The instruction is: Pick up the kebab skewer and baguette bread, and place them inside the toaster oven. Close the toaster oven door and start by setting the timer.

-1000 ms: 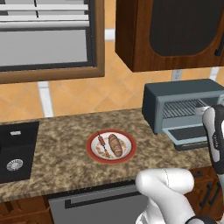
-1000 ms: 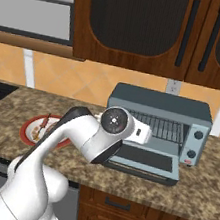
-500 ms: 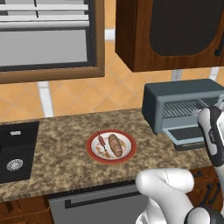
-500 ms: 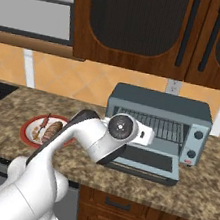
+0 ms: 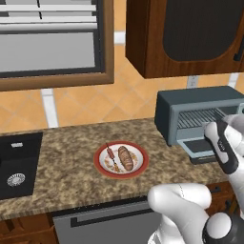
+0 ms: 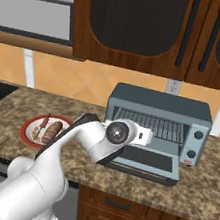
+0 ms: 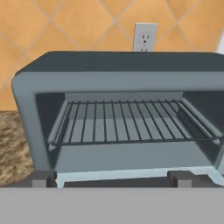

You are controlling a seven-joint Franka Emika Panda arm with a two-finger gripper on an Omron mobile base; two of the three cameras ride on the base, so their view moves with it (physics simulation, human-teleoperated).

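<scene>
The toaster oven (image 6: 161, 106) stands at the right of the counter, its door (image 6: 146, 160) dropped flat and the wire rack (image 7: 131, 120) bare. My gripper (image 7: 113, 179) hovers just in front of the mouth, open, with nothing between its fingertips (image 7: 43, 178). It also shows as the white hand (image 6: 143, 135) over the door. To the left a red-rimmed plate (image 5: 102, 167) carries the kebab skewer (image 5: 111, 154) and, beside it, the baguette bread (image 5: 126, 158). From the right, the skewer (image 6: 45, 124) and the loaf (image 6: 53, 131) lie just left of my arm.
A black sink (image 5: 16, 164) is set in the counter's far left. Dark wood wall cabinets (image 6: 146, 27) hang above the oven. Its control panel with knobs (image 6: 196, 141) is on its right side. A wall outlet (image 7: 144, 37) sits behind it.
My hand has sunk slightly and shifted a little in front of the oven's opening. The plate, skewer, loaf and oven door stay as they were.
</scene>
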